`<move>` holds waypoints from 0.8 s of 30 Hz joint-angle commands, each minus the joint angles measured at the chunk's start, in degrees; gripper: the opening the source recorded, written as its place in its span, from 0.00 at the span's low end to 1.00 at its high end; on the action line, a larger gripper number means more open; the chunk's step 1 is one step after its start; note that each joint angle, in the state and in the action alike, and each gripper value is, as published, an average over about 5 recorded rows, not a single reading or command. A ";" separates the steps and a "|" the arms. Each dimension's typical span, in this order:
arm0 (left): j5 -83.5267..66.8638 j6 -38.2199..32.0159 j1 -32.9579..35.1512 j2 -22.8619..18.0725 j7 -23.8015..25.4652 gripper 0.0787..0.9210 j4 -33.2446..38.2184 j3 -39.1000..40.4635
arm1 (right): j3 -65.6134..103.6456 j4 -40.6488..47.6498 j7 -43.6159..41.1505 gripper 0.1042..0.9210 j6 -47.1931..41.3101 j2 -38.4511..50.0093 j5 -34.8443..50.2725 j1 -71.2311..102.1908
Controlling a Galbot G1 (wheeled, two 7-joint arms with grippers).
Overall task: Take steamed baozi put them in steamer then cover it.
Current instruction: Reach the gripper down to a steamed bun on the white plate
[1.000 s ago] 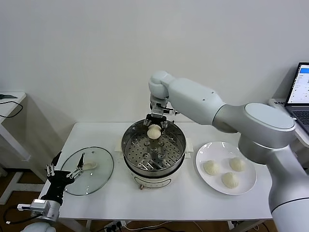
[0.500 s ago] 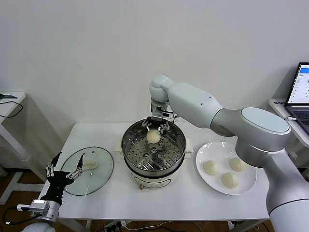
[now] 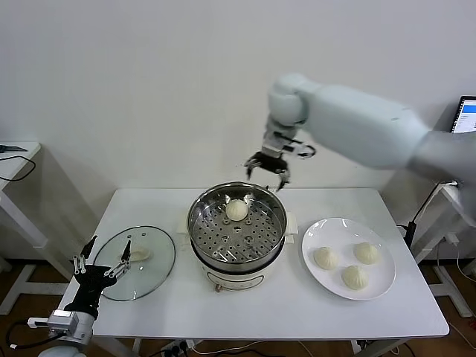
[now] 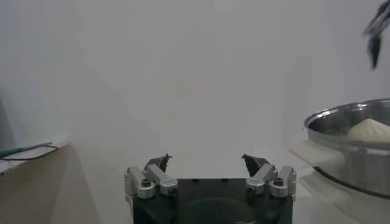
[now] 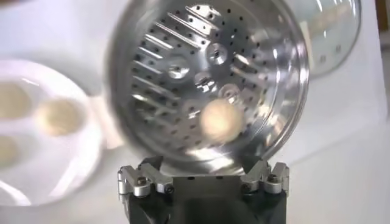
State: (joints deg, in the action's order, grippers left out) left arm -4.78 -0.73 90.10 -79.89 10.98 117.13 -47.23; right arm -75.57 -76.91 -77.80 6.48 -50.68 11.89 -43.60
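Head view: the right gripper [image 3: 268, 165] has let go and lifted clear. It now hangs above the far rim of the steamer [image 3: 236, 256], jaws spread wide and empty, where a sec ago it was down inside w/ a bun pinched between them. That bun [image 3: 236, 210] now sits on the perforated tray, toward the steamer's far side. So one baozi is in; three more [image 3: 325, 257] wait on the white plate [image 3: 381, 288] just right of the steamer. The cover [image 3: 162, 262] lies flat on the table left of the steamer, close beside it. The left gripper [image 3: 99, 266] is parked by the cover's near-left edge, fingers splayed open, holding nothing.

Left wrist view: the left gripper's open tips [image 4: 208, 163] point at bare wall; steamer rim and the bun's top [image 4: 370, 128] show off to one side.

Right wrist view: blurry, but the bun [image 5: 219, 120] looks to rest alone on the tray, nothing betw. the gripper's fingers [image 5: 270, 176].

Nothing blocks the way from the steamer over to the plate. Laptop [image 3: 466, 125] sits far right of the steamer, off the table.
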 commanded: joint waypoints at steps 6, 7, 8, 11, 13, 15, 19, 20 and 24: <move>0.07 -0.05 0.36 -0.29 -0.11 0.88 1.35 0.56 | -2.23 -8.84 1.01 0.88 -24.95 18.81 8.37 5.31; 0.09 -0.08 0.39 -0.37 -0.11 0.88 1.32 0.65 | -0.83 -8.40 1.71 0.88 -25.82 19.06 8.09 7.59; 0.11 -0.10 0.41 -0.40 -0.11 0.88 1.29 0.74 | 0.61 -7.94 2.27 0.88 -26.47 19.22 7.66 9.84; 0.15 -0.15 0.38 -0.50 -0.14 0.88 1.25 0.87 | 4.96 -6.32 3.95 0.88 -26.95 19.30 5.55 16.34; 0.15 -0.14 0.32 -0.53 -0.16 0.88 1.24 0.88 | 7.73 -5.26 5.13 0.88 -26.64 19.30 3.60 20.21; 0.15 -0.13 0.24 -0.54 -0.17 0.88 1.18 0.91 | 10.01 -4.43 6.46 0.88 -26.09 19.27 1.63 23.28; 0.24 -0.15 0.07 -0.58 -0.20 0.88 0.78 1.14 | 14.80 -2.68 9.93 0.88 -25.05 18.59 -1.83 29.42; 0.29 -0.16 0.05 -0.60 -0.20 0.88 0.71 1.22 | 15.80 -2.20 10.63 0.88 -24.95 18.31 -2.53 30.70; 0.41 -0.20 0.04 -0.66 -0.22 0.88 0.67 1.48 | 18.88 0.10 12.88 0.88 -24.60 16.85 -4.56 34.75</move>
State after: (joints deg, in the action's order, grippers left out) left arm -4.50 -0.87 90.13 -80.48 10.79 117.83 -45.95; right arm -62.57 -78.20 -68.55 -15.64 -35.37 10.26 -18.11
